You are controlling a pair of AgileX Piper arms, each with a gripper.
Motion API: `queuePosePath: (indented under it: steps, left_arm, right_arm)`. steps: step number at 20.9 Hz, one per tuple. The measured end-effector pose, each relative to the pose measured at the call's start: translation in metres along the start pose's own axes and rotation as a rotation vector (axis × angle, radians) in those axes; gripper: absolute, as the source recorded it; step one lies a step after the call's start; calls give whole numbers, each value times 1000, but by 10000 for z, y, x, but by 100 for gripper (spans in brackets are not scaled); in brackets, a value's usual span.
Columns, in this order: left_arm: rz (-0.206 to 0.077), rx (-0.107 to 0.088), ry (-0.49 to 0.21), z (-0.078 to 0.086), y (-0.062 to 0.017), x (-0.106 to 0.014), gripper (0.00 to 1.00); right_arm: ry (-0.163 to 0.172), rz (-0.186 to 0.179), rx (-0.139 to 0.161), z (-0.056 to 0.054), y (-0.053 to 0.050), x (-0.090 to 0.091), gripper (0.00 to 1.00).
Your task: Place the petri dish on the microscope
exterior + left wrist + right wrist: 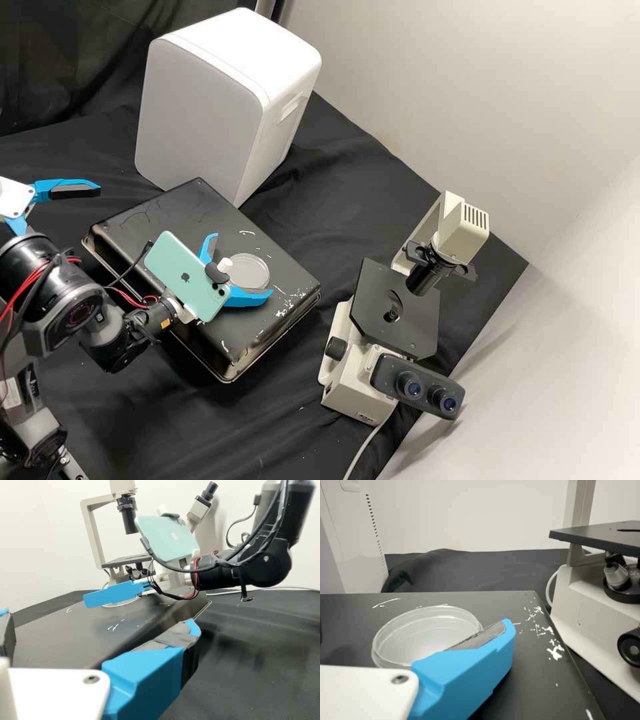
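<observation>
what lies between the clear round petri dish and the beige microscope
The scratched black tray's corner, then bare black cloth, in the high view.

A clear, glossy plastic petri dish lies on a black tray whose shiny, lacquer-like surface is scuffed and flecked with white. The bench is draped in matt black cloth, creased and soft-looking. The fingers of the right gripper are matt blue plastic faced with dull grey pads. A mint-green phone shows a smooth back. The microscope has a cream, satin-painted body, a flat matt black stage and glossy eyepiece lenses. The white box behind is smooth matt plastic.
</observation>
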Motion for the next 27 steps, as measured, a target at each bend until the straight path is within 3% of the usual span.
queuePosePath:
  steps: [8,23,24,27]
  left_arm:
    - [0,0,0,0,0,0,100]
    - [3,-6,15,-14,3,0,100]
    - [4,-5,17,-15,3,0,100]
    - [4,-5,19,-18,3,0,100]
  right_arm:
    - [-35,34,-48,52,-8,106,100]
    - [-59,28,-65,106,-38,169,100]
    - [-60,26,-65,111,-42,170,0]
    - [-62,28,-66,123,-45,174,0]
